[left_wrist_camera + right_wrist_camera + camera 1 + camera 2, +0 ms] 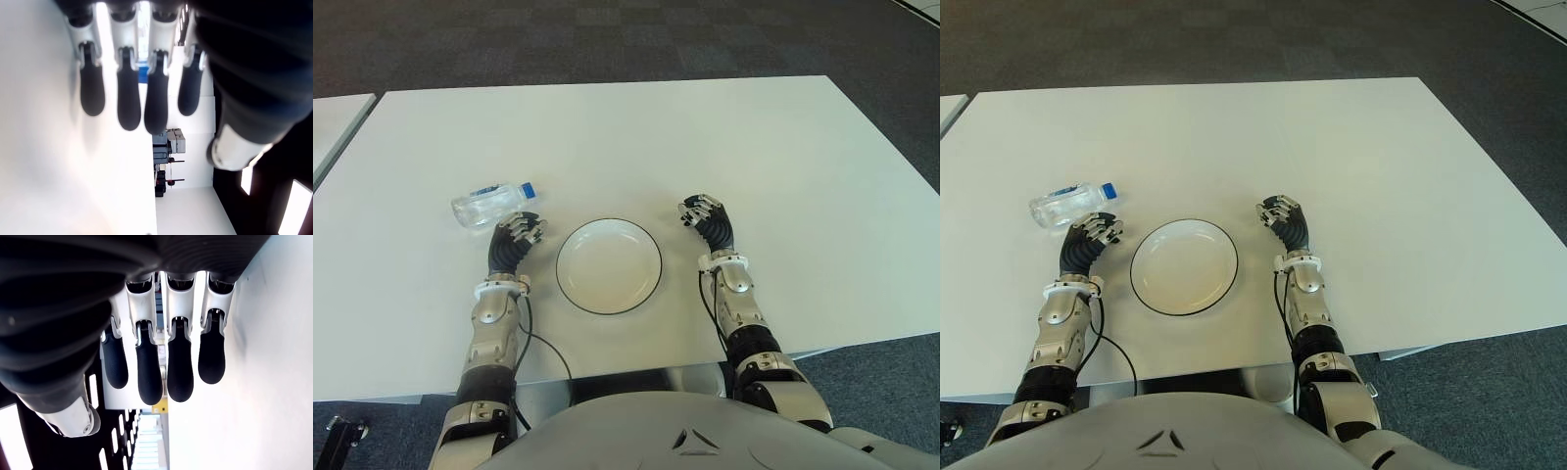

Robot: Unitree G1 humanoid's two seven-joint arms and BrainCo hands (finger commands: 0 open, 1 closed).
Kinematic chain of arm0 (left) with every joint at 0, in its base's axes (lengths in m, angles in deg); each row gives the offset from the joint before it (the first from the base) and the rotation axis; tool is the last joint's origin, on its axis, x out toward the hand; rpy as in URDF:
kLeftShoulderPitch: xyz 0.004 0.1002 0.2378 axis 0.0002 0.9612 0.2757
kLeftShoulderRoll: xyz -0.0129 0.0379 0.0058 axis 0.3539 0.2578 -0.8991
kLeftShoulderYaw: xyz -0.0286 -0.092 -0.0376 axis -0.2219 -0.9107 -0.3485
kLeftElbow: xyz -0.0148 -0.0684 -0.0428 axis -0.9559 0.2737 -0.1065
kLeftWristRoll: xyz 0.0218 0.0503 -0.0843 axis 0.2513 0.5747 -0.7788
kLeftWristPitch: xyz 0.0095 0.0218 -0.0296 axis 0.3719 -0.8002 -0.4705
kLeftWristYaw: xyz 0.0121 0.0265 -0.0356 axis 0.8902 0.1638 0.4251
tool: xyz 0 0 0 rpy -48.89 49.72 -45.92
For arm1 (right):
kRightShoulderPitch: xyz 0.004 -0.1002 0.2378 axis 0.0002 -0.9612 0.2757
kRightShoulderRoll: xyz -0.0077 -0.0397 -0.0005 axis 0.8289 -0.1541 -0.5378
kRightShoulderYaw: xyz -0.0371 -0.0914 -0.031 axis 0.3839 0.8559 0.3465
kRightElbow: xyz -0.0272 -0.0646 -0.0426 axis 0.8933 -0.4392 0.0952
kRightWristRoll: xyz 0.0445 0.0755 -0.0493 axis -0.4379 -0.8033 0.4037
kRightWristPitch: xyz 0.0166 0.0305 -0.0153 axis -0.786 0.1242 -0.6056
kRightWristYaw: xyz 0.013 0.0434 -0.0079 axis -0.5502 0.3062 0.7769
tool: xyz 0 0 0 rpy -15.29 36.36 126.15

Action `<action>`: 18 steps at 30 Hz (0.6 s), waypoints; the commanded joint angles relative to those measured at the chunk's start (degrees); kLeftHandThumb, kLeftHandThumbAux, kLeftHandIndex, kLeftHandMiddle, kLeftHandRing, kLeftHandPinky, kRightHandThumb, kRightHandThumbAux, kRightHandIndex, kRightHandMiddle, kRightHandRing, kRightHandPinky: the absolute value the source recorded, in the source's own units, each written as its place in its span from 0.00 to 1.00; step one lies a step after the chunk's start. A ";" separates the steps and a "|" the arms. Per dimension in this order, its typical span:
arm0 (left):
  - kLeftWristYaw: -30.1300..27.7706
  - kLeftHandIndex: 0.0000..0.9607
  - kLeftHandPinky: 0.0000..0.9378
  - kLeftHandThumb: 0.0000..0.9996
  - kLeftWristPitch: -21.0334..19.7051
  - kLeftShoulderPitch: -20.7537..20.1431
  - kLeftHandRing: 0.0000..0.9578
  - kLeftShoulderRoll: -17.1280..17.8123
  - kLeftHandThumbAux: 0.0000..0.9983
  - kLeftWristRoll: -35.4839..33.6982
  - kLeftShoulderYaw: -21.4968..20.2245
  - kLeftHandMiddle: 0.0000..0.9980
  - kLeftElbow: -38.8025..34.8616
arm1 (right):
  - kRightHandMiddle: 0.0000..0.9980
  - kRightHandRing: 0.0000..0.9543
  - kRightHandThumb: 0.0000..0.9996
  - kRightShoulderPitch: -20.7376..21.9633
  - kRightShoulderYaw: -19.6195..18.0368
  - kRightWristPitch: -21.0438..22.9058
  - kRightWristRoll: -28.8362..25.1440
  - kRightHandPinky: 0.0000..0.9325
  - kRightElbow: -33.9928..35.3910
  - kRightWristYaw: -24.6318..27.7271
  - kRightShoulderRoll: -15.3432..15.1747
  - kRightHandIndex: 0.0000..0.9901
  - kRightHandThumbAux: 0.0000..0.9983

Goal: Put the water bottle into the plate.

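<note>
**Bottle on its side just past the left hand, plate bare between both hands**

The water bottle lies on its side on the white desk, just beyond the left hand, blue cap pointing toward the plate side. In the left wrist view that hand's fingers hang loosely curved with nothing between them. The white plate, dark-rimmed, sits just to the inner side of the left hand, apart from the bottle. The right hand shows on the plate's other side, fingers relaxed and holding nothing. Beyond both hands the desk runs bare to its far edge; outward of the right hand there is wide open surface. The near edge lies under both forearms.
</note>
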 commanded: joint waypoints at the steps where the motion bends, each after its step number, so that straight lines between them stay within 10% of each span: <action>1: 0.61 0.45 0.54 0.71 -0.19 0.36 0.54 0.11 0.72 1.01 0.23 0.53 0.42 | 0.53 0.58 0.71 -1.49 0.41 1.87 0.12 0.60 -0.65 -0.03 0.33 0.43 0.73; 12: 3.43 0.45 0.55 0.71 2.38 0.70 0.55 -0.24 0.72 3.62 0.21 0.55 0.21 | 0.54 0.58 0.71 -1.74 0.61 2.37 0.38 0.60 -0.20 -0.24 0.14 0.43 0.73; 18: 17.06 0.45 0.54 0.71 4.94 2.17 0.55 -0.80 0.72 18.38 2.58 0.54 -4.64 | 0.54 0.58 0.71 -1.78 0.52 2.37 -0.07 0.59 -0.20 0.26 0.19 0.43 0.73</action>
